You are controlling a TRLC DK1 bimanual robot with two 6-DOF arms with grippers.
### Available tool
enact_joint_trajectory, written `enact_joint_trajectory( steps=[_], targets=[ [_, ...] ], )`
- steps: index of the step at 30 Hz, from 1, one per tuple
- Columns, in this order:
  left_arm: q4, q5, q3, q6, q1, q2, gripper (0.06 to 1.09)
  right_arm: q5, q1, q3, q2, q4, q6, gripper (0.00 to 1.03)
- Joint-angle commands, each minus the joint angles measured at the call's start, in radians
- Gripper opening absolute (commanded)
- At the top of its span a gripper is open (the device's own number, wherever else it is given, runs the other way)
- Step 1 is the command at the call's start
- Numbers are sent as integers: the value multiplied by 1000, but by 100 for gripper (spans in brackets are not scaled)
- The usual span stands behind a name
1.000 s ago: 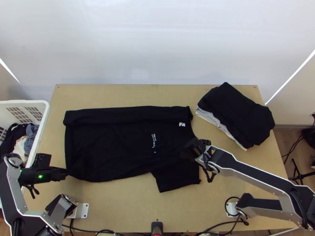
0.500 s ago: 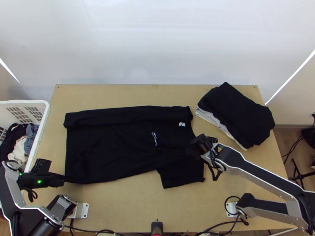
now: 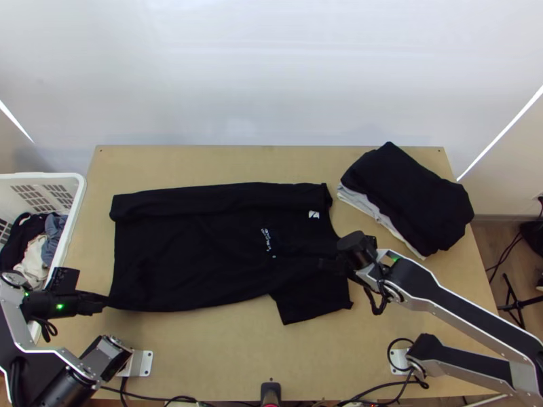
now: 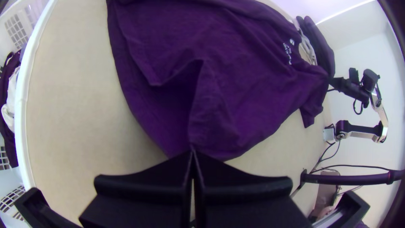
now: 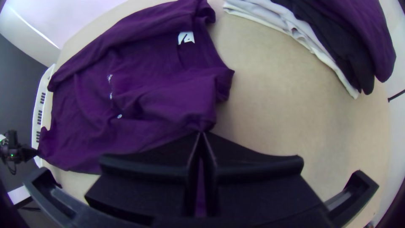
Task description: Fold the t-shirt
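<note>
T-shirt (image 3: 197, 251), black, lies mid-table — its twelve-o'clock side folded over, a sleeve jutting toward five o'clock. Left gripper (image 3: 106, 299) has its jaws clamped on the hem corner at the shirt's eight o'clock; right gripper (image 3: 327, 264) pinches cloth near the shoulder, around four. Folded stack (image 3: 407, 197) sits at the table's two o'clock — laundry basket (image 3: 78, 203) at nine.

A robot work area, lab-like: a light desk (image 3: 224, 353) bears one arm base (image 3: 140, 363) at lower left and another base (image 3: 400, 361) at lower right, with cables (image 3: 153, 395) along the bottom. White wall (image 3: 271, 74) fills the top; wood-look floor (image 3: 499, 236) and a black stand (image 3: 517, 306) show at right. Home or office, I cannot tell.
</note>
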Motion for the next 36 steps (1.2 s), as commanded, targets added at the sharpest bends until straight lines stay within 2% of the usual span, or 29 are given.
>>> enact_joint_trajectory(
  steps=[1, 5, 10, 12, 17, 20, 24, 28, 36],
  targets=[
    [-3, 48, 53, -53, -1, 58, 9, -23, -7, 9, -36, 37, -68, 3],
    [-1, 146, 118, -173, -3, 147, 9, -49, -32, 37, -35, 39, -89, 3],
    [22, 241, 141, -242, -12, 155, 9, -83, -46, 64, -62, 45, -114, 3],
    [69, 243, 132, -285, -38, 151, 9, -84, -26, 67, -79, 62, -130, 3],
    [255, 241, 124, -497, -133, 148, 9, -83, 46, 73, -111, 93, -186, 3],
    [295, 240, 127, -527, -164, 151, 9, -83, 54, 55, -144, 74, -218, 3],
    [312, 230, 127, -535, -176, 155, 9, -89, 80, 29, -173, -87, -229, 3],
    [315, 230, 127, -539, -181, 162, 9, -107, 115, -23, -190, -179, -226, 3],
    [325, 217, 173, -632, -182, 201, 9, -296, 111, 61, -111, -404, -97, 3]
  ],
)
